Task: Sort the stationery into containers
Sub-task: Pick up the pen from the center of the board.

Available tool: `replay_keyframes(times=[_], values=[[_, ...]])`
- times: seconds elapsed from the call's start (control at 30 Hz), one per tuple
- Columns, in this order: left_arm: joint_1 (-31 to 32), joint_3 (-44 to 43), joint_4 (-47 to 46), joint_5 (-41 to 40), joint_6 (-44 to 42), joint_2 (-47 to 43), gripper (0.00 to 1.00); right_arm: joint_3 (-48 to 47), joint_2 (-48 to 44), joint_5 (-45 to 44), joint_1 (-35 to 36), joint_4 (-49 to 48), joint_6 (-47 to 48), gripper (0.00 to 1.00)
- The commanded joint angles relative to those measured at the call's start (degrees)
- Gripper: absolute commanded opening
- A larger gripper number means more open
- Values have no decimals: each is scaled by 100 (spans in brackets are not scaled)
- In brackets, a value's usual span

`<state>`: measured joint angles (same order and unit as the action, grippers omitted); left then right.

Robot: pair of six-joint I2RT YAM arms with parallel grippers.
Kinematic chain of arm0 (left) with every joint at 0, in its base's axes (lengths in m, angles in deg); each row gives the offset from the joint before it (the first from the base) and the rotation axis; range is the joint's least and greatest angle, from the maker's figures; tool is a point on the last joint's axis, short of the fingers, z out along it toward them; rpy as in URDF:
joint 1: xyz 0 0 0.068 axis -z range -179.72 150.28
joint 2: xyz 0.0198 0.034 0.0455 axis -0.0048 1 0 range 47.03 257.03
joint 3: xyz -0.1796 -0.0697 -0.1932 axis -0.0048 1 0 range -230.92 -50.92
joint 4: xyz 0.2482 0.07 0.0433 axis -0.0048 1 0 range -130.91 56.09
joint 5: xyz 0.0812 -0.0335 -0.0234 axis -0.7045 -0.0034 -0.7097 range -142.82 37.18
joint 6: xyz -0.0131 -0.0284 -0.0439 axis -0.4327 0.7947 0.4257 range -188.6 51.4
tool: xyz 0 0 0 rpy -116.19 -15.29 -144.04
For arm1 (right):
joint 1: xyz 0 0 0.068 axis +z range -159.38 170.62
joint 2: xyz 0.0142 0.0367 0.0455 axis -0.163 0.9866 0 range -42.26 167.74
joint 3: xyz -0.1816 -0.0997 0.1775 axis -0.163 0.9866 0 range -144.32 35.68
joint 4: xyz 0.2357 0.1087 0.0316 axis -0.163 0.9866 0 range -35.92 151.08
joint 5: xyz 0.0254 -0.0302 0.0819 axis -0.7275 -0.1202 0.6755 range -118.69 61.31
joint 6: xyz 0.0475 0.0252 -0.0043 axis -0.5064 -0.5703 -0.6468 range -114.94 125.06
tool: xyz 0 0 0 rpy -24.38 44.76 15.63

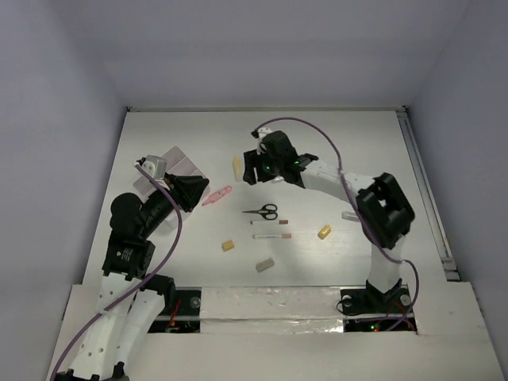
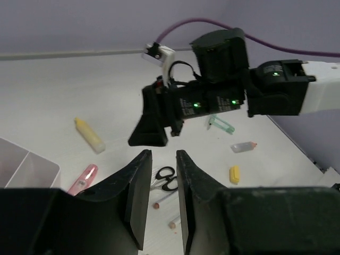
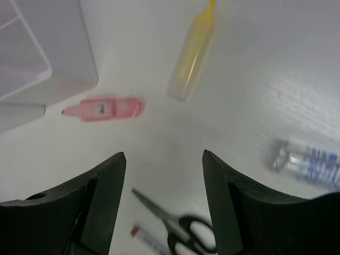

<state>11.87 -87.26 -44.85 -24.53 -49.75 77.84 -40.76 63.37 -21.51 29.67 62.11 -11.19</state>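
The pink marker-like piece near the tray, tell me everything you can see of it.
The pink piece is a slim body of translucent plastic, tapered to a point at one end and rounded at the other, with a small dark mark at its middle. It lies flat on the white table, with its point toward the corner of the white tray. A narrow gap seems to separate the two. Nothing holds or touches it.

Left tool (image 2: 163,156) slightly apart — right tool (image 3: 163,156) wide.
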Motion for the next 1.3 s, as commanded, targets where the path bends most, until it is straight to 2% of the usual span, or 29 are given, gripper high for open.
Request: replay_keyframes(times=[0.0, 0.13, 0.43, 0.73, 0.8, 0.9, 0.93, 1.0, 1.07, 1.17, 1.23, 1.27], values=[[53, -198, 121, -490, -162, 4, 21, -1282, 765, -682, 111, 293, 324, 66], [106, -233, 219, -676, -215, 22, 23, -2355, 1783, -1174, 234, 716, 526, 67], [106, -225, 245, -773, -215, -31, 25, -3832, 2928, -1518, 428, 1341, 632, 67], [106, -189, 219, -755, -198, -57, 30, -4352, 3473, -2088, 543, 1535, 702, 64], [106, -181, 201, -746, -189, -57, 31, -4457, 3553, -2246, 543, 1570, 737, 60], [106, -172, 175, -738, -180, -57, 32, -4572, 3711, -2484, 543, 1605, 764, 39], [106, -163, 175, -738, -171, -40, 32, -4616, 3728, -2563, 543, 1579, 764, 26], [106, -163, 175, -729, -163, -31, 33, -4590, 3676, -2581, 543, 1413, 729, 17], [106, -163, 157, -694, -136, 30, 34, -4467, 3449, -2590, 543, 1219, 694, 12], [53, -146, 131, -588, -110, 153, 35, -4099, 3001, -2704, 543, 736, 693, 8], [1, -145, 113, -501, -83, 276, 35, -3713, 2307, -2609, 543, 192, 685, 8], [1, -137, 113, -483, -75, 311, 35, -3232, 2035, -2538, 543, 25, 598, 8]])
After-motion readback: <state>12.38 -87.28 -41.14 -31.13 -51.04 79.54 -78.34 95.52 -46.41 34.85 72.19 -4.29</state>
